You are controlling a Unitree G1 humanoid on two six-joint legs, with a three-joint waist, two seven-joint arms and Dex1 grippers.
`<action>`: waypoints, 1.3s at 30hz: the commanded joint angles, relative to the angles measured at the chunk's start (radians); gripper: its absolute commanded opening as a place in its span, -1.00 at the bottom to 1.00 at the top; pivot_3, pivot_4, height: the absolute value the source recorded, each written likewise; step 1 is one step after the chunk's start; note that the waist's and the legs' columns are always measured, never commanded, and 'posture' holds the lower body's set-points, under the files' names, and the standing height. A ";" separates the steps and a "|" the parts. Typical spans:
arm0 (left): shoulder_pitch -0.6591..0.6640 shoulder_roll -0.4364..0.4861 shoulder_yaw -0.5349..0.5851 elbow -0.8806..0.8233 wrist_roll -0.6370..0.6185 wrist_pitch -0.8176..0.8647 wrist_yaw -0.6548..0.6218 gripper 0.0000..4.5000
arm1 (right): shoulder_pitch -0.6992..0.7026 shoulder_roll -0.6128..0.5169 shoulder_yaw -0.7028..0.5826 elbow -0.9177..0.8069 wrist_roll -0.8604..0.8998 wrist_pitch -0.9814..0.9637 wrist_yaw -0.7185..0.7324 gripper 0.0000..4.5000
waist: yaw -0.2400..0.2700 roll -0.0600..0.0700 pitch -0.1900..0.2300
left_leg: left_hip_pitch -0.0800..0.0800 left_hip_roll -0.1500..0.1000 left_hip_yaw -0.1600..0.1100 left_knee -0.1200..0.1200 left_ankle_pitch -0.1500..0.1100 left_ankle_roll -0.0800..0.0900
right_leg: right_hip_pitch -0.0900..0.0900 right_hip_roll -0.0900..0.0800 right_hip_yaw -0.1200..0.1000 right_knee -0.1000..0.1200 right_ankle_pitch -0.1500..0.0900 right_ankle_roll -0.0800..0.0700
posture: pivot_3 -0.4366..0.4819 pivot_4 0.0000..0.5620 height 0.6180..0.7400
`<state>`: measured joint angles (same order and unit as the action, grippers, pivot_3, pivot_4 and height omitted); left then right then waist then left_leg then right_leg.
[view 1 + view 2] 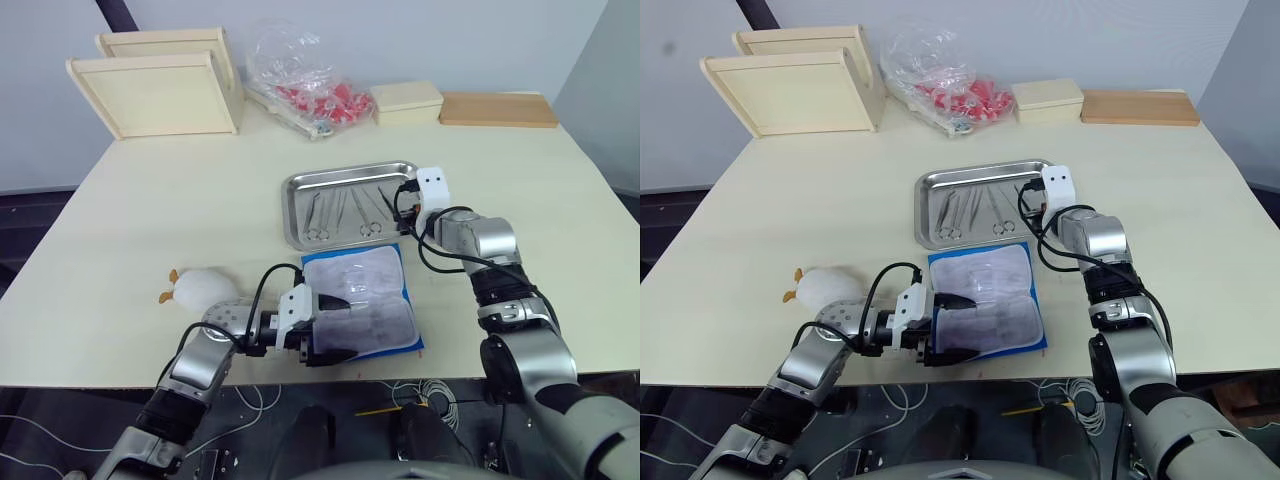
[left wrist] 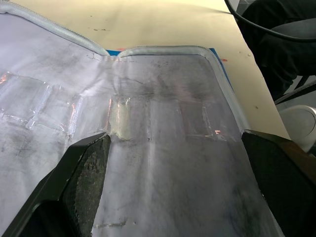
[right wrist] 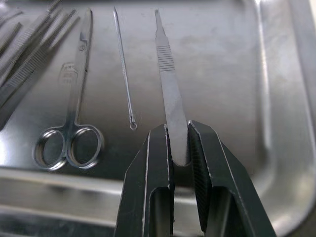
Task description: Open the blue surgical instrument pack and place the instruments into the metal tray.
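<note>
Blue fabric surgical instrument pack (image 1: 362, 302) lying unfolded near the front edge of the pale worktop (image 1: 150, 215), pale grey-white lining with clear pockets facing up, blue border peeking out round the edges. Just behind it, shallow shiny stainless steel tray (image 1: 296, 190) with rounded corners, nearly touching the pack's far edge.

Left tool (image 1: 332, 328) resting over the near-left part of the pack, black fingers (image 2: 89, 173) spread wide apart on the lining, nothing pinched between them, pockets in front looking flat.

Right tool (image 3: 178, 148) reaching into the right end of the tray, squeezed tight on a slim flat silvery scalpel-style handle (image 3: 168, 84) with a ribbed grip, the far end pointing away along the tray floor. Can't tell whether that tip is touching the steel or just above it.

Already in the tray: ring-handled silvery scissors (image 3: 74, 113), a thin straight probe with a tiny loop end (image 3: 124, 74) between the scissors and the held handle, and a few more slim tools (image 3: 24, 49) bunched beyond the scissors.

Elsewhere on the worktop: small white plush toy (image 1: 195, 287) left of the pack, two pale wooden framed trays (image 1: 155, 90) at the back left, clear plastic bag of red items (image 1: 305, 85), pale wooden box (image 1: 407, 102) and flat wooden board (image 1: 498, 108) along the back.
</note>
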<state>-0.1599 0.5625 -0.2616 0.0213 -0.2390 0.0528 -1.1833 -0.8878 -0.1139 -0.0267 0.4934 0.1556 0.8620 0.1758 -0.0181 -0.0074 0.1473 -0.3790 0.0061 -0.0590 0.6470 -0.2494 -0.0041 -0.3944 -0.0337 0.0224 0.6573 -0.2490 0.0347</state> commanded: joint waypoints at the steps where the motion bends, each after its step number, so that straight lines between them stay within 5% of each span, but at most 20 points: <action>1: 0.033 0.008 -0.041 0.050 0.048 0.054 0.016 1.00 | -0.036 0.002 -0.006 0.004 -0.007 -0.040 -0.003 -0.99 | 0.000 0.000 0.000 | 0.000 0.000 0.000 0.000 0.000 0.000 | 0.000 0.000 0.000 0.000 0.000 0.000 | -0.05 -0.47 1.00; 3: 0.034 0.008 -0.041 0.049 0.048 0.053 0.019 1.00 | -0.038 0.000 0.000 0.011 -0.010 -0.046 0.004 -0.99 | 0.000 0.000 0.000 | 0.000 0.000 0.000 0.000 0.000 0.000 | 0.000 0.000 0.000 0.000 0.000 0.000 | -0.05 -0.47 1.00; 13: 0.038 0.012 -0.036 0.045 0.045 0.032 0.016 1.00 | -0.020 -0.014 0.012 -0.038 0.009 -0.076 0.096 0.96 | -0.001 0.001 0.001 | 0.000 0.000 0.000 0.000 0.000 0.000 | 0.000 0.000 0.000 0.000 -0.003 0.001 | -0.05 -0.47 1.00; 24: 0.052 -0.005 0.044 -0.045 -0.032 -0.021 0.026 1.00 | 0.087 -0.076 0.037 -0.269 0.026 -0.215 0.234 0.99 | -0.010 0.001 0.002 | -0.002 0.001 -0.001 -0.006 0.000 0.000 | -0.003 0.000 0.000 -0.003 -0.001 0.002 | -0.05 -0.47 1.00; 39: 0.124 0.049 0.275 -0.288 -0.269 0.152 0.102 1.00 | 0.418 -0.262 -0.068 -0.689 0.174 -0.413 0.469 0.99 | -0.020 -0.005 0.010 | -0.005 0.001 -0.003 -0.011 -0.001 0.002 | -0.003 -0.001 -0.001 -0.014 0.001 0.001 | -0.05 -0.47 1.00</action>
<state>-0.0525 0.5969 -0.0241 -0.2126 -0.4740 0.1929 -1.0752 -0.4889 -0.3667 -0.0511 -0.1286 0.2949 0.5102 0.6220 -0.0377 -0.0123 0.1575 -0.3836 0.0076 -0.0620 0.6356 -0.2509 -0.0020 -0.3977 -0.0348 0.0224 0.6430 -0.2480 0.0360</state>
